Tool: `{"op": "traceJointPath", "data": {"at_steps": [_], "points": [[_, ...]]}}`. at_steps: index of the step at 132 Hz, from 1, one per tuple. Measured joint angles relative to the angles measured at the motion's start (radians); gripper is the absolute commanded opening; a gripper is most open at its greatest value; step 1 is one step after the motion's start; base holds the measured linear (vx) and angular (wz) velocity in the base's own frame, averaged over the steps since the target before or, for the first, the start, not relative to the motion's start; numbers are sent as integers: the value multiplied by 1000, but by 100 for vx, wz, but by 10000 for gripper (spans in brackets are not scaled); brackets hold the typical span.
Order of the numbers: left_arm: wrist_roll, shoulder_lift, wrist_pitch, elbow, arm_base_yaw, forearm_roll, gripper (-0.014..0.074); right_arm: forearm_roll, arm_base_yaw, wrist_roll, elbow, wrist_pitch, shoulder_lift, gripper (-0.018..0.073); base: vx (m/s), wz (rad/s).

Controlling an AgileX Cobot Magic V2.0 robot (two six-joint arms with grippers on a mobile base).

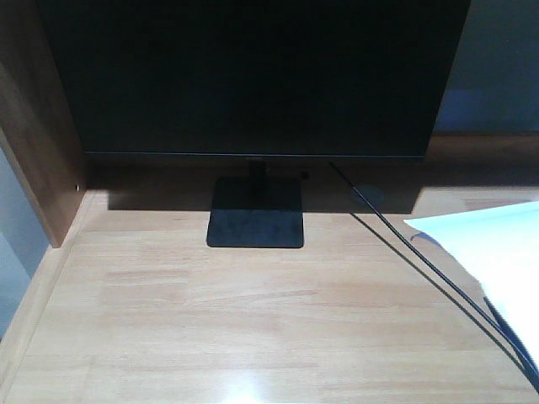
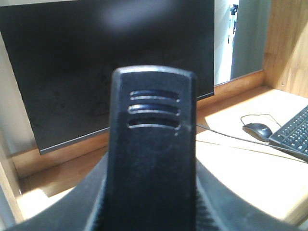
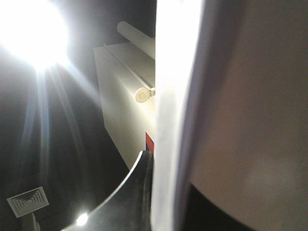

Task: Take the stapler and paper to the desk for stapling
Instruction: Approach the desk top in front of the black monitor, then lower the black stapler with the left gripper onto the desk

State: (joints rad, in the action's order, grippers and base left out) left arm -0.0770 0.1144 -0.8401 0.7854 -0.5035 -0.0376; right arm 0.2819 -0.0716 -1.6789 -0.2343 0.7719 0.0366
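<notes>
**Landmark:** monitor (image 1: pixel 253 76), black, screen dark, on a flat square stand (image 1: pixel 255 217) at the back of the bench (image 1: pixel 210 320).

1. **Bench.** Light wood with plank grain. The top in front of the monitor's stand is bare. A darker wooden side panel (image 1: pixel 34 126) rises to the left of the monitor.
2. **Cable** (image 1: pixel 413 252). Thin and black, it runs from under the monitor's lower right edge diagonally forward and to the right.
3. **Paper** (image 1: pixel 497 252). A white sheet, right of and nearer than the monitor's stand, with one corner pointing towards the stand. The cable runs along its near-left edge. I cannot tell whether it touches the bench. In the right wrist view it shows edge-on as a bright vertical band.
4. **Right gripper** (image 3: pixel 168 207). Dark jaws stand on either side of the paper's edge, closed on the sheet. Behind are a ceiling lamp (image 3: pixel 29 29) and a vent (image 3: pixel 28 201).
5. **Stapler** (image 2: pixel 153 144). A black body with three short slots near its top end, upright and filling the middle of the left wrist view, in front of the monitor's lower edge.
6. **Left gripper** (image 2: pixel 151 219). Its jaws flank the stapler's base on both sides, clamped on it.
7. **Mouse** (image 2: pixel 257 130). Black and corded, on the bench to the right of the monitor.
8. **Keyboard** (image 2: pixel 293 132). Black, just right of the mouse and farther from the monitor.
</notes>
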Motion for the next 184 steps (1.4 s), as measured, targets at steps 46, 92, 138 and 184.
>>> {"op": "traceJointPath", "data": {"at_steps": [46,92,138,184], "points": [[0,0,50,0,0,0,-6,0,0,0,0,0,0,-6,0,0],[-51,149,106,0,0,-54,-6,0,0,0,0,0,0,-6,0,0],[-448,514,309,-1,0,-326,-6,0,0,0,0,0,0,-6,0,0],[-957,875,422,-2,1,-720,-6,0,0,0,0,0,0,-6,0,0]]}}
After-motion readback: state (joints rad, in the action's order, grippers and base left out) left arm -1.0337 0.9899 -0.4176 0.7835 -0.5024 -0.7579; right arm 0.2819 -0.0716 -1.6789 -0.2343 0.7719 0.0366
